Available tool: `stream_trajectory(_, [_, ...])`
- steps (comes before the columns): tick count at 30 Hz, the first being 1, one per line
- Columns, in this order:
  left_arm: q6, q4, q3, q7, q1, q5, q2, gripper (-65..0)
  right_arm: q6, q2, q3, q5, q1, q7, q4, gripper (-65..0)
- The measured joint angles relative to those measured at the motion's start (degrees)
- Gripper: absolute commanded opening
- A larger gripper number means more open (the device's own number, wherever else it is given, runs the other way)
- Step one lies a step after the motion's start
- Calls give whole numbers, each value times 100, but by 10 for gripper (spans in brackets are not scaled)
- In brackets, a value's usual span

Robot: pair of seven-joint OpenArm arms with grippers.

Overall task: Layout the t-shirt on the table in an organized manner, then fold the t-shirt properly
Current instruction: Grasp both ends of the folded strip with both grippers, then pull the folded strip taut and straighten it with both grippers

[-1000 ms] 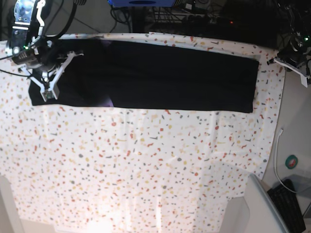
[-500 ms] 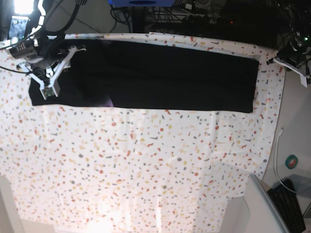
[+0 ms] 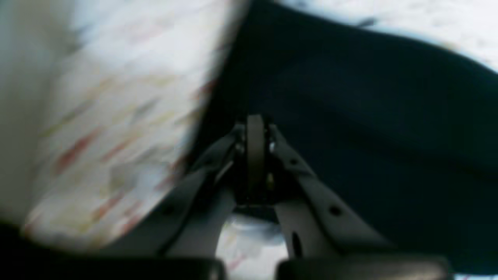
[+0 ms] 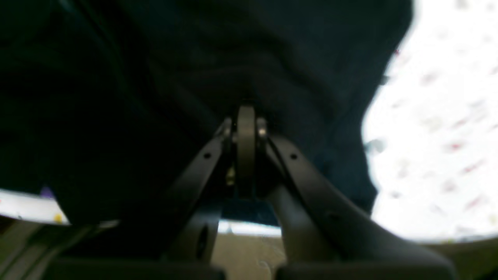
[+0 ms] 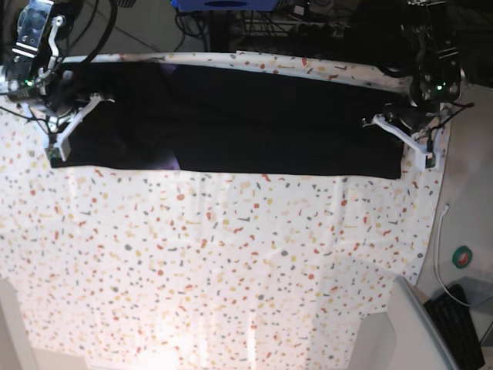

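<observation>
1. Lying flat as a long black band, the t-shirt (image 5: 246,123) spans the far part of the table (image 5: 231,270), folded lengthwise.
2. Right gripper (image 5: 52,150) sits at the shirt's end on the base view's left; its wrist view shows the jaws pressed together over dark cloth. Cannot tell if fabric is pinched.
3. Left gripper (image 5: 422,158) sits at the opposite end, by the shirt's edge; jaws clenched, blurry view, grasp on cloth unclear.
</observation>
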Motion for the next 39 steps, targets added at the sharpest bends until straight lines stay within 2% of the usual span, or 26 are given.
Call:
stream_trajectory(5, [7,-1034,177,-7,-258,-9,0,-650,-2,337,4,-22,490,85,-1174,-650])
stream_trajectory(8, [-4,-1471,177,-105,-601,-39,-31,-650,61,634,-2,249,798,778,-1864,-650])
stream_trajectory(11, [2,-1963,490,-387,-1071,-46,-63,-650,98,837,7,345,1233,1246,-2562,-650])
stream_trajectory(16, [131,-2317,1069,-546,-1554,-9,-48,-650,157,1014,17,409,1646,1456,-3145,-650])
stream_trajectory(21, [2,-1596,831,4,-1169,-52,278,-650,55,927,-17,116,1561,1182,-2667,-650])
stream_trajectory(24, [116,-975,332,586,-918,68,258,-650,-28,938,-9,-63,1276,968,-2181,-650])
stream_trajectory(28, [125,-70,-127,732,-844,74,160,-650,-15,925,-2,-4,1196,529,-1451,-650])
stream_trajectory(33, [39,564,-601,1412,-811,17,227,-650,-20,763,-7,-31,1005,245,-407,-650])
stream_trajectory(39, [-13,831,-1117,1360,-780,33,160,-650,-11,664,-11,4,761,227,22,-650])
